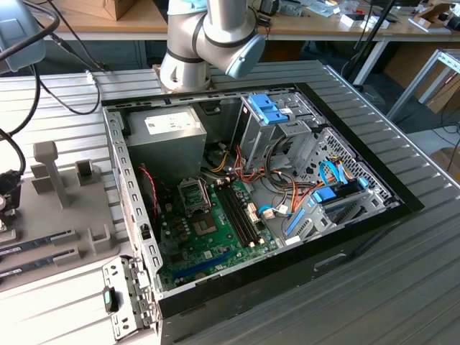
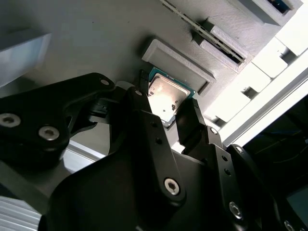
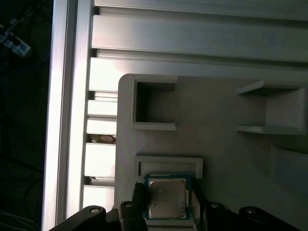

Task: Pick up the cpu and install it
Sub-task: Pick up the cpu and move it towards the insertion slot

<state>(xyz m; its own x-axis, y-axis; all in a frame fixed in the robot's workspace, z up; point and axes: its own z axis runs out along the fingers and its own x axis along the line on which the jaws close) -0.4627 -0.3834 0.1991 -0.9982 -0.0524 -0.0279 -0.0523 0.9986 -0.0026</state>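
The cpu (image 3: 166, 197) is a small square chip with a dull silver lid and a thin green rim. It lies at a shallow framed recess of the pale grey parts holder (image 3: 221, 159). In both wrist views my gripper (image 3: 167, 201) straddles it, with one black finger (image 3: 139, 195) against each opposite edge. The second wrist view shows the cpu (image 2: 167, 98) pinched between the fingertips of the gripper (image 2: 169, 105). Whether it has left the holder's surface I cannot tell. In the exterior view the empty socket (image 1: 194, 194) sits on the green motherboard (image 1: 208, 244) inside the open case.
The open computer case (image 1: 259, 187) holds a grey power-supply box (image 1: 165, 136), drive cages and bundled cables. The grey holder (image 1: 65, 208) lies at the exterior view's left, with upright posts and memory sticks (image 1: 36, 244) in slots. The arm's base (image 1: 208, 36) stands behind the case.
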